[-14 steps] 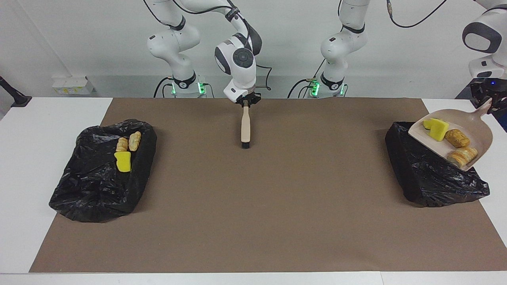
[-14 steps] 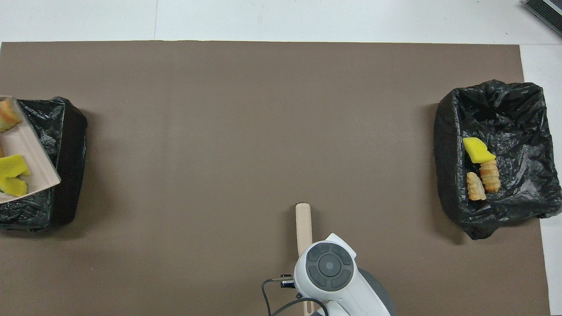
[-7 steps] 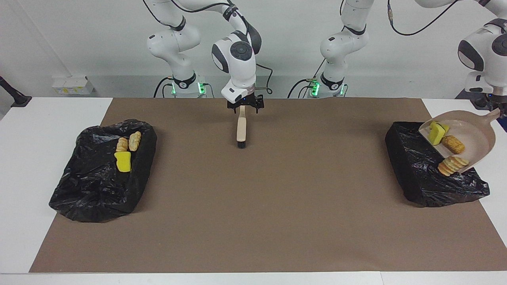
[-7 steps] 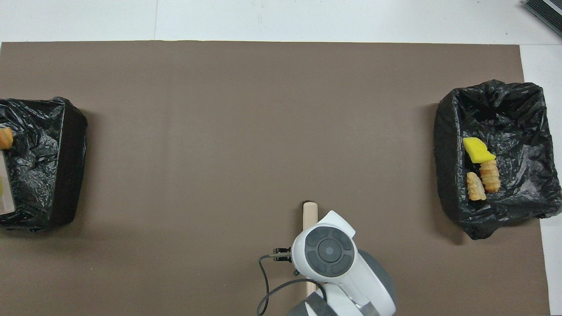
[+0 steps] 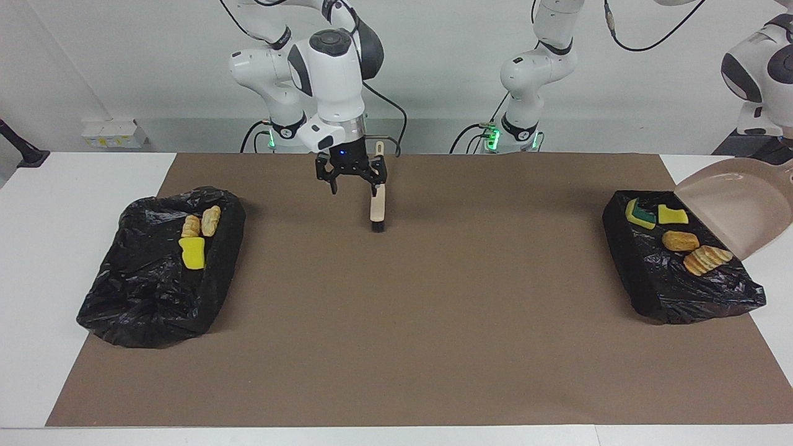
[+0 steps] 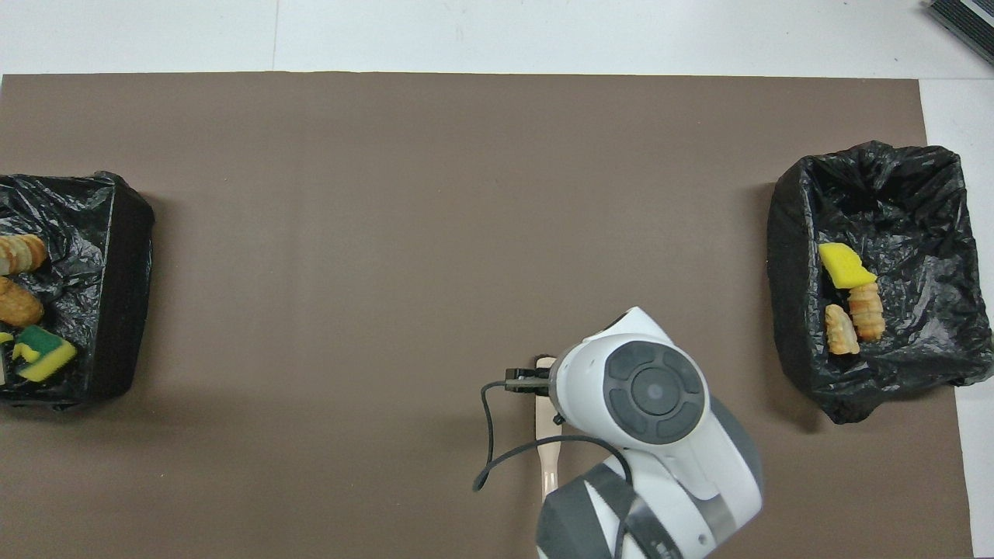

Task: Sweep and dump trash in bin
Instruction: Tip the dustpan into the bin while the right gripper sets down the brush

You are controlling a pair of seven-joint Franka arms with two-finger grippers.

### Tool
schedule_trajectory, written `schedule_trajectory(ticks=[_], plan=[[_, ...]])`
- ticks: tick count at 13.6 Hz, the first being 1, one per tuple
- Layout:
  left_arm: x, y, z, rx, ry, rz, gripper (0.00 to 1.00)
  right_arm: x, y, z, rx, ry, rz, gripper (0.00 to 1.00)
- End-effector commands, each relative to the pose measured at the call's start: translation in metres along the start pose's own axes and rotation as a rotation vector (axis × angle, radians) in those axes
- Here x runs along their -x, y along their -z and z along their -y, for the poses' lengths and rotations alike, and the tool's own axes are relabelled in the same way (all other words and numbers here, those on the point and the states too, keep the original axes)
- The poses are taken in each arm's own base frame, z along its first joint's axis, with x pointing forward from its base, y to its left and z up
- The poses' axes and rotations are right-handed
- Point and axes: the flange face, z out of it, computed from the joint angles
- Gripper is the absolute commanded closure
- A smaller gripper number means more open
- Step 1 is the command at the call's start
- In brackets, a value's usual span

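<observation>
1. tipped out since a second ago: four scraps that lay in the dustpan (image 5: 737,210) now rest in the black-lined bin (image 5: 626,260) at the left arm's end of the brown mat (image 5: 396,322).
2. those scraps are a green-and-yellow sponge (image 5: 640,214), a yellow sponge piece (image 5: 672,215), a tan lump (image 5: 679,241) and a ridged golden lump (image 5: 706,260).
3. left gripper (image 5: 777,155), clamped narrow on the dustpan, holds it tilted steeply over that bin's edge.
4. right gripper (image 5: 353,186) has let go of the brush (image 5: 378,207); its fingers are spread wide and hold nothing, raised over the mat at the brush's handle.
5. the brush lies flat on the mat at the edge nearest the robots.
6. a second bin (image 5: 136,297), at the mat's right-arm end, holds a yellow sponge (image 5: 192,253) and two bread-like lumps (image 5: 201,223).
</observation>
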Motion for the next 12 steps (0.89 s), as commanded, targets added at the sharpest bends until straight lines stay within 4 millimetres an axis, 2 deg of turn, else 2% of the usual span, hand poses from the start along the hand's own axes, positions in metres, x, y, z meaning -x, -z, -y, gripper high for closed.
schedule_trajectory(ticks=[1,4,6,7,9,12], plan=[[0.012,0.022,-0.002,-0.013,0.022,0.03,1.0,-0.03,0.049,-0.026,0.024,-0.044,-0.013,0.0],[0.014,0.036,-0.001,-0.042,0.066,-0.008,1.0,-0.043,0.086,-0.059,0.028,-0.109,-0.028,0.0],[-0.004,0.047,-0.001,-0.023,0.12,-0.086,1.0,-0.047,0.099,-0.075,0.02,-0.145,-0.04,0.0],[-0.02,0.058,0.0,-0.006,0.159,-0.125,1.0,-0.048,0.105,-0.083,0.017,-0.162,-0.045,0.0],[-0.05,0.076,-0.001,0.059,0.286,-0.225,1.0,-0.052,0.131,-0.104,0.014,-0.195,-0.062,0.0],[-0.12,0.131,-0.009,0.166,0.468,-0.37,1.0,-0.063,0.168,-0.15,0.02,-0.181,-0.025,0.0]])
